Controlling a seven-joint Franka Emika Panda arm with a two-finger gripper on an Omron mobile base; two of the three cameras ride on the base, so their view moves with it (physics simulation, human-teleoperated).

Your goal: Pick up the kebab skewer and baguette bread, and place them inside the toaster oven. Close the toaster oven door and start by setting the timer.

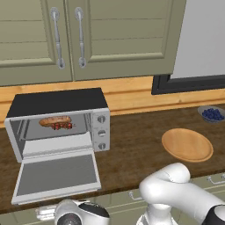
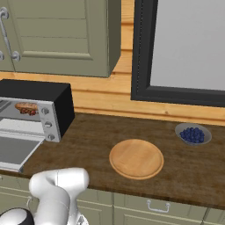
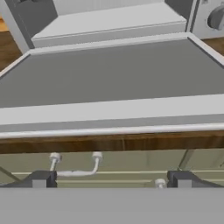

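Pincer (image 3: 111, 180) spread (nothing held) | toaster oven door (image 3: 109, 81) down | baguette bread (image 1: 54, 120), kebab skewer (image 1: 62, 126) inside

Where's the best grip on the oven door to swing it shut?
Probably the thin bar handle along the free front edge of the toaster oven door. The door lies dropped flat, hinged at the oven mouth, so its handle overhangs the counter edge. The open gripper sits just below and in front; come up from under the bar.
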